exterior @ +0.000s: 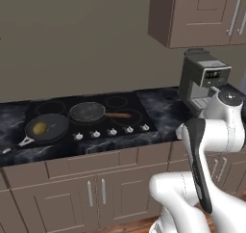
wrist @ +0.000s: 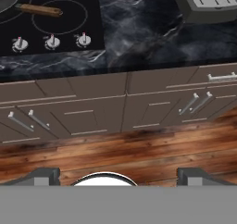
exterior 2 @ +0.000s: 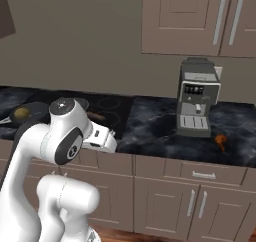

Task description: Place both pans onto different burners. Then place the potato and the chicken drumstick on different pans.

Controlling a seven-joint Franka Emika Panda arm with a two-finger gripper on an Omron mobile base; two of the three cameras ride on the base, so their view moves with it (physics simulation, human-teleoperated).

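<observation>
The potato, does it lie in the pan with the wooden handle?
No, the potato lies in the black pan; the wooden-handled pan holds nothing.

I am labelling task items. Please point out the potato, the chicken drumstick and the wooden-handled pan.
potato [exterior: 41,128], left base view, its middle.
chicken drumstick [exterior 2: 220,140], right base view, its meat.
wooden-handled pan [exterior: 87,112], left base view, its bowl.

A home kitchen is shown here. A black glass cooktop [exterior: 91,114] with ringed burners [exterior: 116,101] and silver knobs [exterior: 112,131] is set into a dark marbled counter [exterior 2: 160,123]. Brown cabinets [exterior: 96,188] are fitted below, more cupboards [exterior 2: 200,18] are hung above, and a coffee machine [exterior 2: 197,98] is stood on the counter. Wooden flooring [wrist: 115,149] is seen in the hand view. Two pans [exterior: 86,112] are placed on the cooktop.
</observation>
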